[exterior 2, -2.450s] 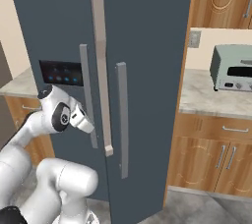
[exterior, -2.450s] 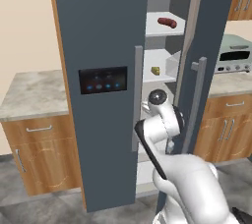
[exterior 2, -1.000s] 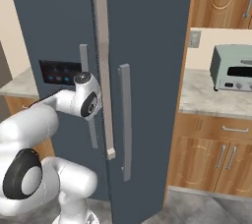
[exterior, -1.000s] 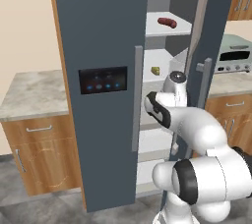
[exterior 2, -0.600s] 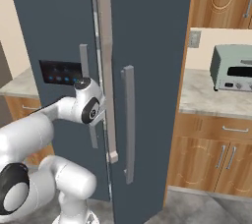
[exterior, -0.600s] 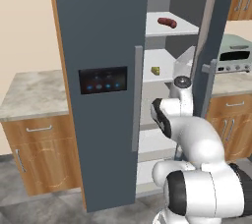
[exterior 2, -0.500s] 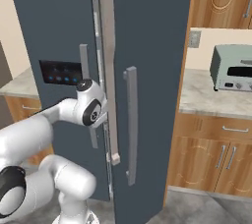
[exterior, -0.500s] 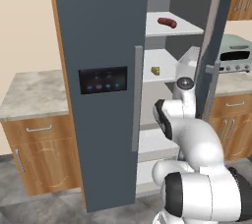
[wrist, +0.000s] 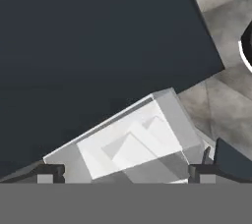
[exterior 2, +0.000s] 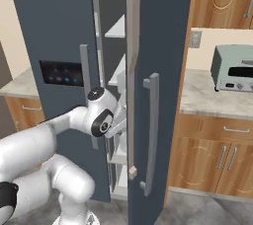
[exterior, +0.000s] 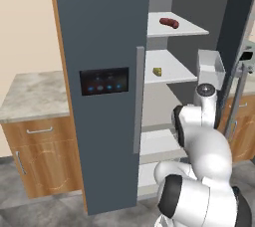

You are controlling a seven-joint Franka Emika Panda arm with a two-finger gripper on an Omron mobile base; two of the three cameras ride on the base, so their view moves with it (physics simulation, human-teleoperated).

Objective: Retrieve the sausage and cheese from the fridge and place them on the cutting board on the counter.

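While the right door of the fridge (exterior: 99, 47) stands only partly swung out, I treat door opening as the step in hand and want it finished before I reach for food. My hand (wrist: 125, 169) is released, its two tips spread wide at the bottom of the hand view with the white see-through door bin showing between them, looking down past the dark door face toward the grey floor. From the right base view the wrist sits in the gap between the two doors, just beside the inner edge of the right door (exterior 2: 158, 71).

The sausage (exterior: 169, 22) lies on the upper white shelf and the cheese (exterior: 157, 71) on the shelf below it, both well above my wrist and both untouched. I cannot see the cutting board from here.

To do this well, I judge that I should press outward on the inside face of the right door with the back of the arm rather than the tips, keeping the push low and steady so the door swings on its hinge without the elbow catching the shelf edges. The white door bin (exterior: 211, 66) hangs near my forearm; that is the likeliest snag. Once the opening is wide, I would raise the hand level with the cheese shelf before going in.
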